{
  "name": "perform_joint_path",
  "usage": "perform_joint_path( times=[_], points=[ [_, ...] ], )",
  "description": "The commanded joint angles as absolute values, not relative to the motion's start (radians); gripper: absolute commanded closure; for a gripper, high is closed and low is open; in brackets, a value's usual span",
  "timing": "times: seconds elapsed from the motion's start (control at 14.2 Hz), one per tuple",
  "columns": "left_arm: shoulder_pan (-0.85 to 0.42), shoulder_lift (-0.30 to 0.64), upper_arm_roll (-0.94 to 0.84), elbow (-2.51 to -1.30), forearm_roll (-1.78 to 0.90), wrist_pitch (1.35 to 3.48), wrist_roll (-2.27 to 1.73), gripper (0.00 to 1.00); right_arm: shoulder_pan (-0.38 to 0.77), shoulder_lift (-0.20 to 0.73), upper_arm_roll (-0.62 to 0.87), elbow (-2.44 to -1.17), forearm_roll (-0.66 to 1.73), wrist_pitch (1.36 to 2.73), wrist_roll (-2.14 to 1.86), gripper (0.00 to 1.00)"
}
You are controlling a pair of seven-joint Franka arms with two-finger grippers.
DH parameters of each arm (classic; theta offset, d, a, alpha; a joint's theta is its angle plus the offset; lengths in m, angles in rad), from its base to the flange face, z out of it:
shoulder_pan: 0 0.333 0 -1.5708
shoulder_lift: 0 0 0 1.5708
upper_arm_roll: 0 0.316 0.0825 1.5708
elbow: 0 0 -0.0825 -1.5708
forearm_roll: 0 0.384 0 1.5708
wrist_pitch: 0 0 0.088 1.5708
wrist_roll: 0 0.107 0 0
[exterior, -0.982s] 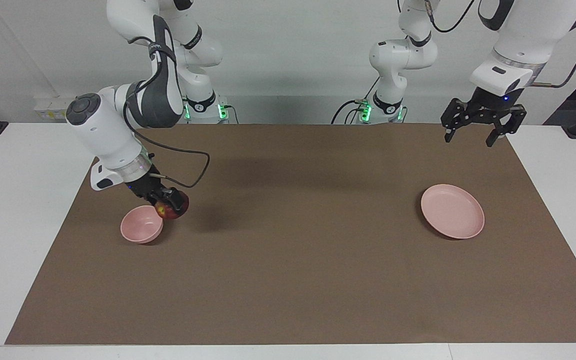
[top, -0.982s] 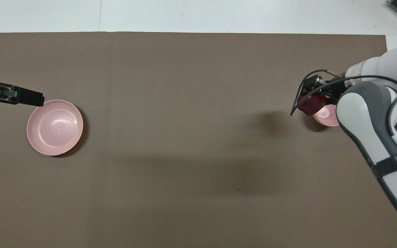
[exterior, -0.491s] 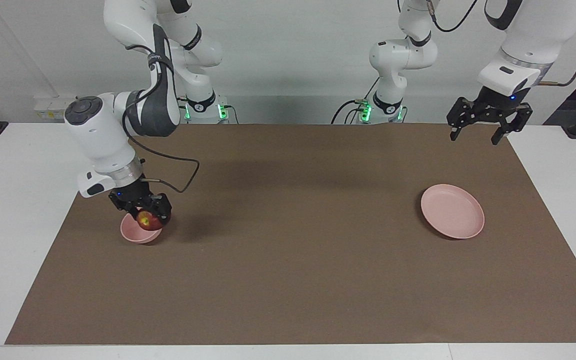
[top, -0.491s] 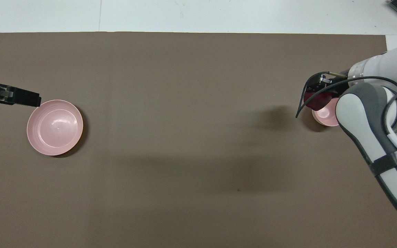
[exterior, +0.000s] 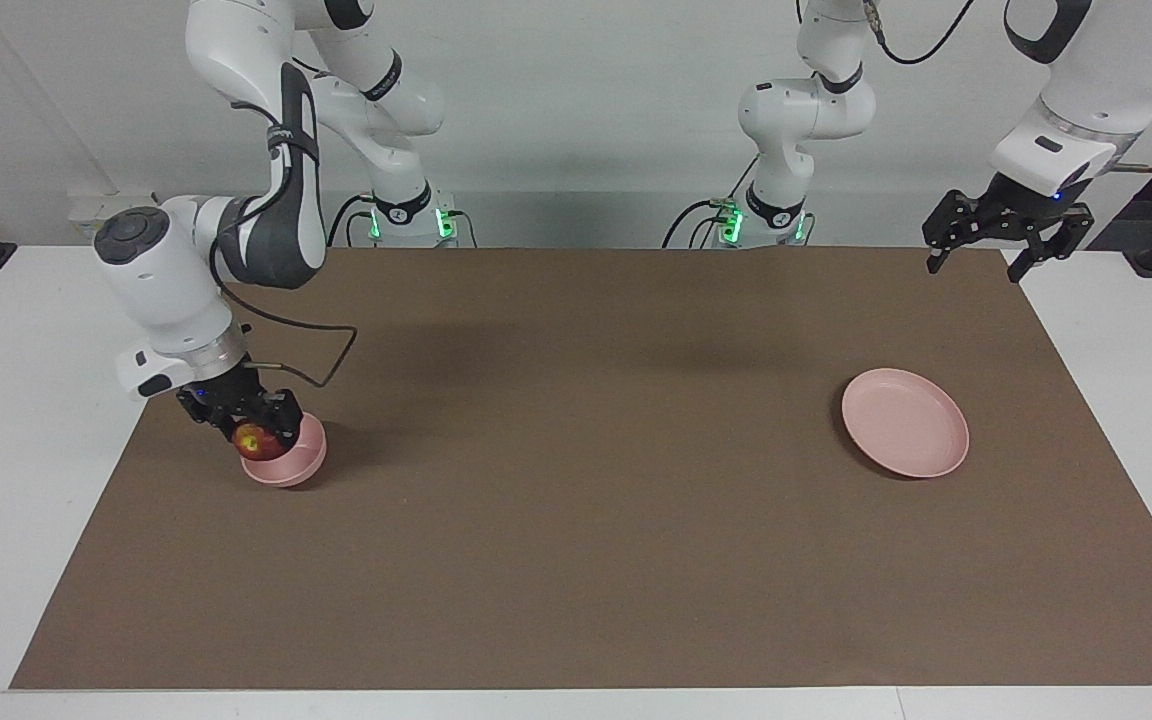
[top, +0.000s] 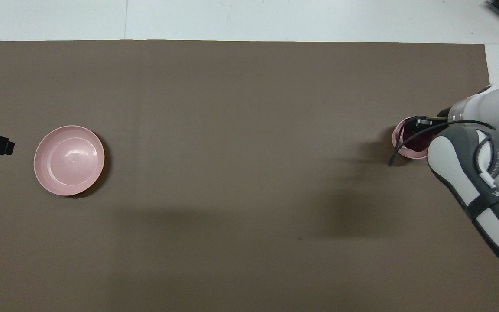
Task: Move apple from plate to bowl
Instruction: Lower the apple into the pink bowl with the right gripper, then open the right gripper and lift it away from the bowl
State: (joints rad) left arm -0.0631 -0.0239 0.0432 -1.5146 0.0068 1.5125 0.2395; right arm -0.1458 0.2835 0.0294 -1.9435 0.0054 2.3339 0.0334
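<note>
Setting: robotics lab | Evidence: two white Franka arms [exterior: 236, 220] bolted at a white tabletop [exterior: 26, 400] | brown mat [exterior: 586, 480] | bare white wall [exterior: 586, 100] | trailing cables [exterior: 696, 215], green status lights [exterior: 446, 215]

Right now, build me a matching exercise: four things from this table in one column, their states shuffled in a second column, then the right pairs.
Things:
1. apple
2. plate
3. bowl
4. left gripper

States:
A. in the air, holding nothing, fingers apart
B. lies bare toward the left arm's end of the table
C. held in the right gripper over the bowl
D. stands under the right gripper

Pairs: 1-C, 2-B, 3-D, 4-A
</note>
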Motion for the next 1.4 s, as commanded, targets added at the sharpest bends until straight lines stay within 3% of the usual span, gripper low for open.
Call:
perform_joint_path(
  times=[0.0,0.07,0.14,0.42,0.84,1.33],
  points=[
    [-0.072,-0.028,0.054,-1.505,0.005,1.467,0.253,0.0,-0.156,0.279,0.037,-1.98,-0.012,2.373,0.049,0.93],
    [-0.072,-0.023,0.051,-1.503,0.003,1.441,0.253,0.0,-0.156,0.285,0.037,-1.97,-0.012,2.372,0.061,0.04],
    [-0.072,-0.015,0.052,-1.484,0.002,1.421,0.252,0.0,-0.156,0.287,0.037,-1.959,-0.011,2.372,0.061,0.0],
    [-0.069,0.006,0.051,-1.411,-0.032,1.371,0.241,0.0,-0.155,0.284,0.037,-1.864,-0.018,2.289,0.02,0.0],
    [-0.074,0.002,0.054,-1.416,-0.035,1.385,0.18,0.0,-0.141,0.252,0.051,-1.686,-0.117,1.953,-0.02,0.0],
    [-0.078,-0.012,0.054,-1.427,-0.041,1.39,0.18,0.0,-0.14,0.068,0.063,-1.651,-0.037,1.663,0.003,0.0]
  ],
)
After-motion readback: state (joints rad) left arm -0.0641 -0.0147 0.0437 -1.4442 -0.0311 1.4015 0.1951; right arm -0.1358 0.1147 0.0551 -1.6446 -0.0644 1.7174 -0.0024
